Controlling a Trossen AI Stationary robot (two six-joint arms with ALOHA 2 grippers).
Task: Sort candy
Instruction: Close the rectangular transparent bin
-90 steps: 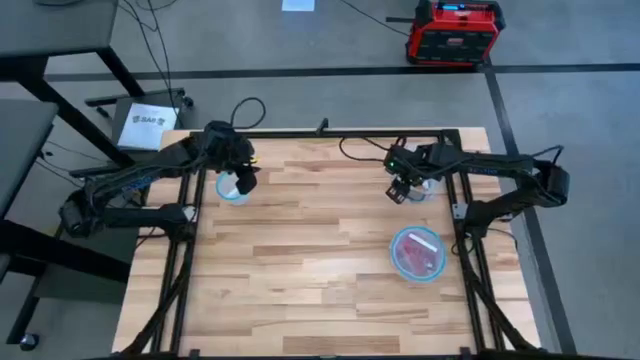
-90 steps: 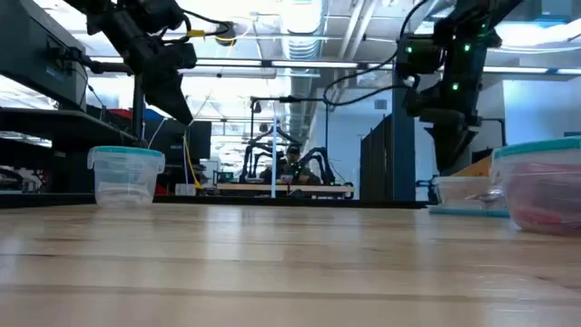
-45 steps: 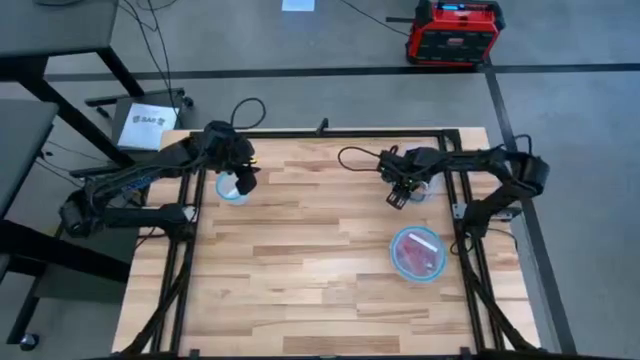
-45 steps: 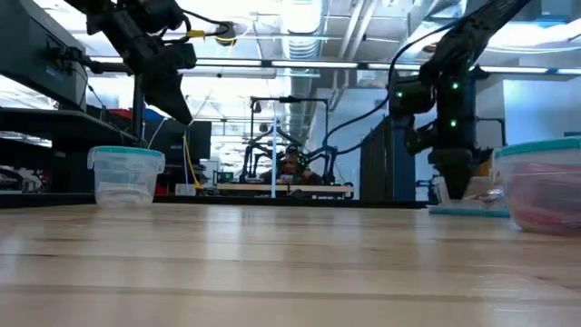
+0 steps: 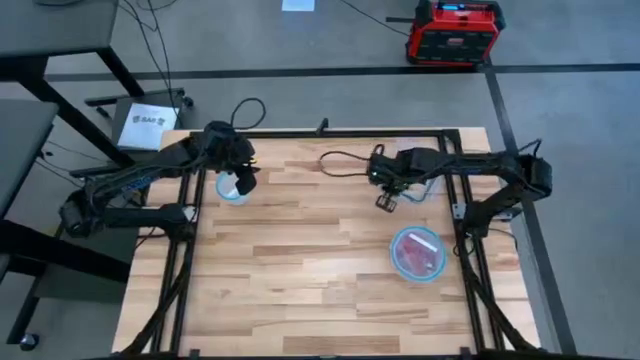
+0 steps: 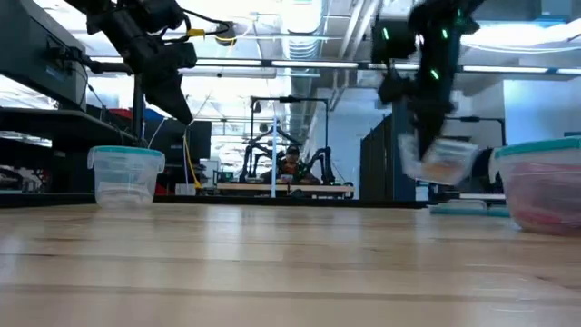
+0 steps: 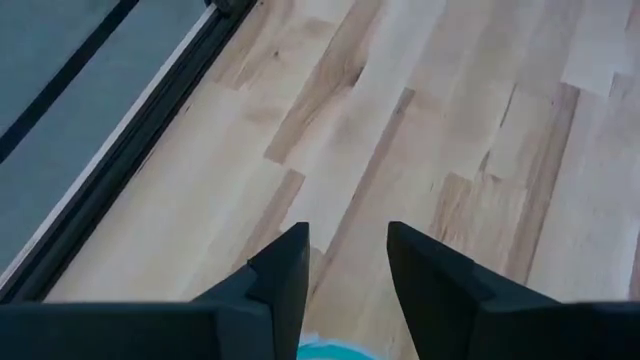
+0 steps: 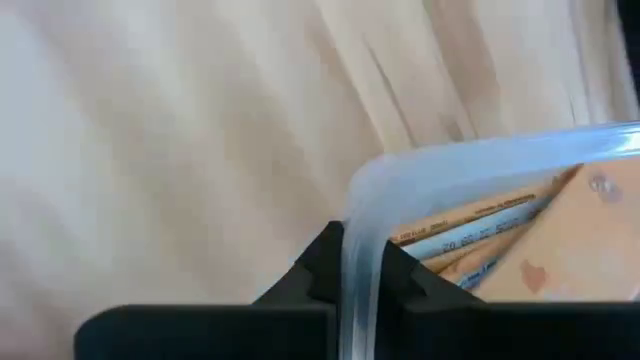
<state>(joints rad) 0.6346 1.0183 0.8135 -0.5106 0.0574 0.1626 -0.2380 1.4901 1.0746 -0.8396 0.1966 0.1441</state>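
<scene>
Right gripper pinches the rim of a small clear container, fingers closed on its wall. In the low view the container hangs tilted above the wooden table, clear of the surface. The right wrist view shows its clear wall clamped between the fingers, with orange-white bar wrappers inside it.

More candy, a heap of red packets, sits in the larger blue-rimmed container near the table's right side. A flat lid lies on the table beside it in the low view.

Left gripper waits above another blue-rimmed container at the table's far left, fingers narrowly parted and holding nothing.

Likely risks: the grip is on 1 thin edge only, so the tilted container could twist or slip free during a fast swing. The tilt could also spill wrappers onto the table before the container reaches its place.
</scene>
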